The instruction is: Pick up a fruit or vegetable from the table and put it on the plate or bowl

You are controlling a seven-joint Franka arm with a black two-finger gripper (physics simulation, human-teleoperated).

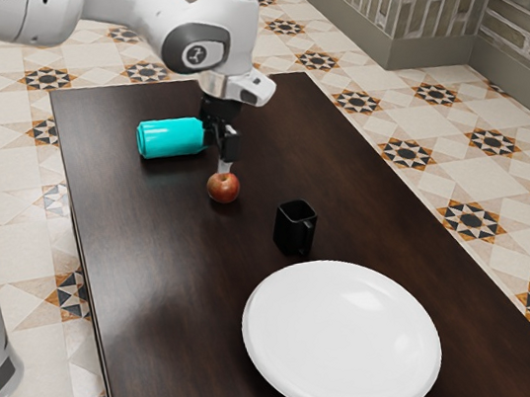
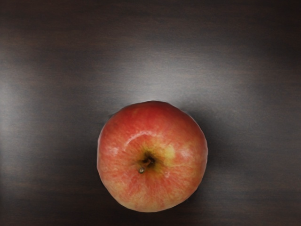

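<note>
Dark brown wood made up the tabletop (image 1: 161, 304), which carried four things, one of each kind: a red apple (image 1: 223, 187), a teal can (image 1: 171, 138), a black mug (image 1: 295, 227) and a white plate (image 1: 341, 339).

The exterior view gave the layout. The apple sat on the bare tabletop near its middle. The can lay on its side just beyond the apple, towards the exterior view's upper left. The mug stood between the apple and the plate, apart from both. The plate lay at the near end with nothing on it. The black gripper (image 1: 229, 159) hung pointing straight down just above the apple. Whether it was open or closed could not be made out from that angle.

The wrist view added the close detail. It looked down on the apple (image 2: 152, 156) against the wood (image 2: 56, 56) and caught the short brown stem in its hollow, ringed with yellow-green on skin streaked red and orange.

The apple stood upright with its stem pointing up at the hand. From above its outline was nearly round, with no clear long axis across the tabletop.
</note>
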